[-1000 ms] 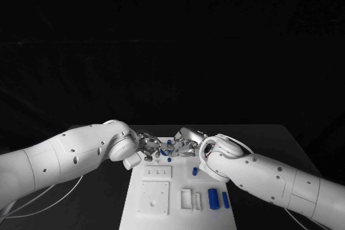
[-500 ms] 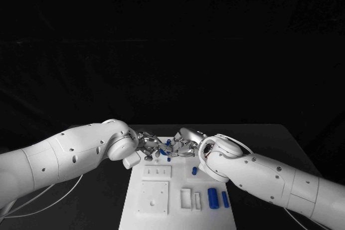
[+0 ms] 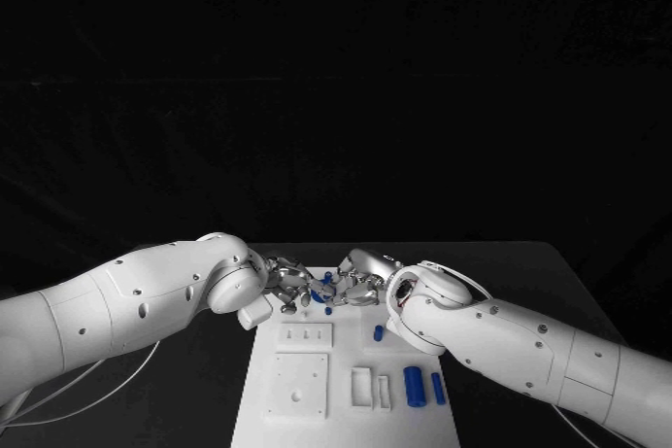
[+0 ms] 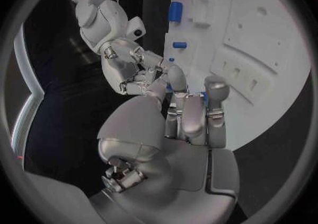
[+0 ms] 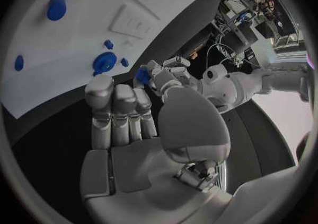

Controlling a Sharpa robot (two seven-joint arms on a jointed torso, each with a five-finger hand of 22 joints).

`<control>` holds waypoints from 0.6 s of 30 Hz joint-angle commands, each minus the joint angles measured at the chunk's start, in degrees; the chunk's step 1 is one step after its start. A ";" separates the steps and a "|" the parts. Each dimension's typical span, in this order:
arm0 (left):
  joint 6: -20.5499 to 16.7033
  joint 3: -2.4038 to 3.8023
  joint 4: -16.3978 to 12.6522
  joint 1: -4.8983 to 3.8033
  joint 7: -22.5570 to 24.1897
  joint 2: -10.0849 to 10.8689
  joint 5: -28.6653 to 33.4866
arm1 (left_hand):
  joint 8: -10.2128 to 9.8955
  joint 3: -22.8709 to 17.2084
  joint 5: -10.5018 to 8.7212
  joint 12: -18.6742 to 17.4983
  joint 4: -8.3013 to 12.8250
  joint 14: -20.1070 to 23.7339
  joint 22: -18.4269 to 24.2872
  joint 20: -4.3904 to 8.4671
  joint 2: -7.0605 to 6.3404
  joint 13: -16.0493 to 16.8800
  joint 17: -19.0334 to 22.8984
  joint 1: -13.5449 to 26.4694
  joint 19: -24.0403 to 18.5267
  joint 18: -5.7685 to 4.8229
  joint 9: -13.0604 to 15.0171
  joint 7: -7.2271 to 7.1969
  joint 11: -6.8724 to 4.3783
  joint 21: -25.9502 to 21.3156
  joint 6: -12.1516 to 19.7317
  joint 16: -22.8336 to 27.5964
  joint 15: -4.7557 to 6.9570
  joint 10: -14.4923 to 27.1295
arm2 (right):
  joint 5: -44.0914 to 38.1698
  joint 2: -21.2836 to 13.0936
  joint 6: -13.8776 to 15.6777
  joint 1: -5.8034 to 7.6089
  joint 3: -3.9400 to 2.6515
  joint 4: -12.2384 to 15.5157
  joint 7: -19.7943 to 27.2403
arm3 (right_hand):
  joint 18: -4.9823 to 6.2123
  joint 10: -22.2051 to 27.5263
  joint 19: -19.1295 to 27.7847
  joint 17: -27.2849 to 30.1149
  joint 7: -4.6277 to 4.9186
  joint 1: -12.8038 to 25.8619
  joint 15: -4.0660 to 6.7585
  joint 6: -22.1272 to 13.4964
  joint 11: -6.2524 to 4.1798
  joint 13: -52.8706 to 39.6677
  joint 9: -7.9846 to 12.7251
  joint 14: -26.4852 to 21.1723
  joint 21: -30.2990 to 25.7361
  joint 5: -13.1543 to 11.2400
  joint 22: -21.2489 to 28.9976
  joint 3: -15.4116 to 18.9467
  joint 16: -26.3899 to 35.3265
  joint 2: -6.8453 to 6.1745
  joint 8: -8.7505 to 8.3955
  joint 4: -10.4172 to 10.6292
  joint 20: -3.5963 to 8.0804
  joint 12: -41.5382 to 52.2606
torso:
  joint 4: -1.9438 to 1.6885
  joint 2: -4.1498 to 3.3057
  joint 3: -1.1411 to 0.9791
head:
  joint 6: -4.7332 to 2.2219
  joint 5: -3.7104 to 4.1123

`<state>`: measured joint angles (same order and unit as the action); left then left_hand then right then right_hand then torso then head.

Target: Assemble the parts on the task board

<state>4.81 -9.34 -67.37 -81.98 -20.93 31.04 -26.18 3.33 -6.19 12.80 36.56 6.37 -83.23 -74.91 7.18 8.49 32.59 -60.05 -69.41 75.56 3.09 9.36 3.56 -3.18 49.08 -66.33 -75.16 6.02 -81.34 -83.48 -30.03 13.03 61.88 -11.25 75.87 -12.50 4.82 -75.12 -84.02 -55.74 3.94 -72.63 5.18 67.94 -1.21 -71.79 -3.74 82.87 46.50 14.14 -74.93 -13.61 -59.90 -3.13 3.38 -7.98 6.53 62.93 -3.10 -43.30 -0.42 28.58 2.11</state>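
The white task board [image 3: 351,395] lies lengthwise in the middle of the table. Both hands meet over its far end. My left hand [image 3: 287,281] pinches a small blue part [image 5: 142,77] at its fingertips, and the same part shows between its fingers [image 4: 204,96]. My right hand [image 3: 361,278] sits close opposite, its fingers [image 5: 122,110] straight and side by side with the same blue part still held between them and the thumb. A round blue part [image 5: 104,62] stands in the board just below the two hands. Two blue cylinders [image 3: 415,385] lie on the board's near right.
A short blue peg [image 3: 378,332] stands near the board's right edge. White raised blocks [image 3: 303,382] and slots [image 3: 363,382] cover the near half of the board. The black table [image 3: 532,283] extends on both sides, with white cables [image 3: 84,390] at the left.
Both hands stay together over the board's far end. The left hand's fingers have not moved.
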 commanded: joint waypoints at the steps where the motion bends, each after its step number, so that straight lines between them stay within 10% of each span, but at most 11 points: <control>1: 0.21 -0.04 -0.63 -0.07 1.51 0.00 0.01 | 0.52 -2.79 -0.06 -0.40 1.77 0.06 -3.24 0.31 0.30 -0.06 -0.22 0.61 0.47 0.14 11.41 -2.41 -0.22 -0.56 -3.22 -0.10 0.52 -0.69 | -0.39 -0.06 0.75 0.04 -0.09 -0.02 0.16 | 0.09 -0.29 -3.27 -0.03 0.00 -0.21 0.11 -0.28 -0.15 0.04 -0.05 0.03 -0.25 0.11 -0.29 0.03 0.01 0.32 0.19 0.24 -0.04 -0.16 | -0.01 -0.01 -0.01 | 0.15 0.07; 12: -0.94 -0.05 -1.50 -0.06 2.34 0.64 0.16 | 0.49 -4.65 1.16 -0.29 0.13 -0.07 -3.43 0.79 -0.72 0.53 -0.90 1.79 0.88 -0.09 31.17 -3.74 -1.07 -0.99 -3.70 -0.09 1.02 -0.54 | -0.40 -0.17 1.42 -0.17 -0.09 -0.03 -0.08 | 0.12 -0.19 -3.25 0.13 0.01 -0.30 0.10 -0.26 -0.15 0.14 -0.05 -0.01 -0.38 0.01 -0.19 -0.15 0.19 0.31 0.20 0.17 -0.07 -0.30 | -0.03 0.00 -0.12 | 0.35 0.25; 18: -1.99 -0.05 -1.72 -0.04 2.32 0.83 0.19 | 0.43 -5.01 1.65 -0.39 -0.37 -0.25 -3.55 0.63 -1.33 0.42 -2.11 2.00 0.97 -0.07 33.75 -4.03 -1.23 -0.59 -4.34 -0.73 0.96 -1.13 | -0.40 -0.29 1.98 -0.27 -0.09 -0.17 -0.14 | 0.14 -0.13 -3.25 0.16 0.03 -0.39 0.10 -0.25 -0.15 0.19 -0.05 0.00 -0.51 -0.01 -0.11 -0.40 0.24 0.31 0.20 0.04 -0.07 -0.38 | 0.00 0.03 -0.01 | 0.43 0.19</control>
<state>3.18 -9.43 -68.72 -81.97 -19.78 31.92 -26.31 3.36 -11.04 14.25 36.16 6.22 -83.31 -74.95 7.79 7.10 33.07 -62.12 -67.26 76.17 2.66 9.36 3.61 -3.52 48.41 -66.43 -75.62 6.75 -81.42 -83.43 -30.16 14.01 61.66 -11.32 75.98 -12.35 4.82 -75.12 -84.02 -55.62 3.94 -72.80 5.18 67.94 -1.21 -71.64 -3.70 82.87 46.25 14.14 -74.92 -13.61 -59.90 -2.96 3.34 -7.99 6.53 62.93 -3.09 -43.29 -0.51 28.96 2.35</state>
